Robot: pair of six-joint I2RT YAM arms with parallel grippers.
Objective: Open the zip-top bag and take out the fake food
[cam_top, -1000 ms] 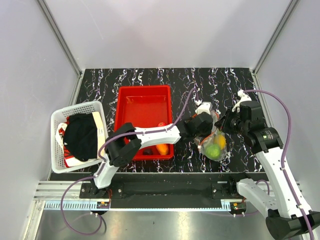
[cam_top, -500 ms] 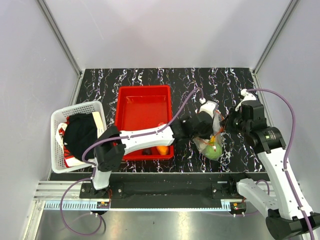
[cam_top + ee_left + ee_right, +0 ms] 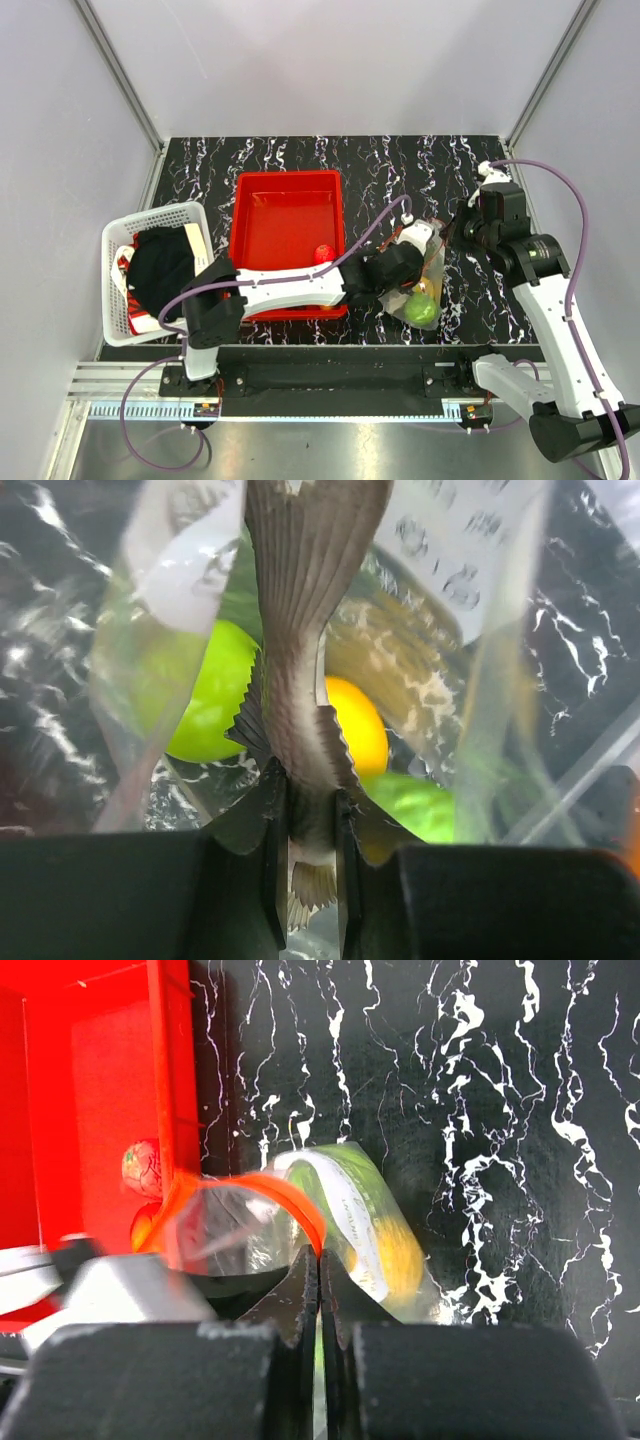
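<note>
The zip-top bag [image 3: 428, 283] lies right of the red tray, its mouth held open. My right gripper [image 3: 453, 232] is shut on the bag's red-orange zip strip [image 3: 285, 1192], the jaws pinched tight [image 3: 320, 1256]. My left gripper [image 3: 308, 802] reaches into the bag [image 3: 470, 630] and is shut on the tail end of the grey fish [image 3: 300, 630]. Behind the fish sit a green fruit [image 3: 205, 695], a yellow one [image 3: 357, 727] and a second green one [image 3: 420, 805]. From above, a green fruit [image 3: 421, 311] shows through the plastic beside my left gripper [image 3: 400, 268].
The red tray [image 3: 285, 185] stands left of the bag, with a red fruit [image 3: 324, 254] in it; my left forearm crosses its near rim. A white basket [image 3: 118, 240] with a black cloth stands at the far left. The frame's rail runs along the table's near edge.
My left gripper has moved nearer and higher, now gripping the fish. The right gripper has pulled the zip strip up and away, to the right, stretching the mouth open.
</note>
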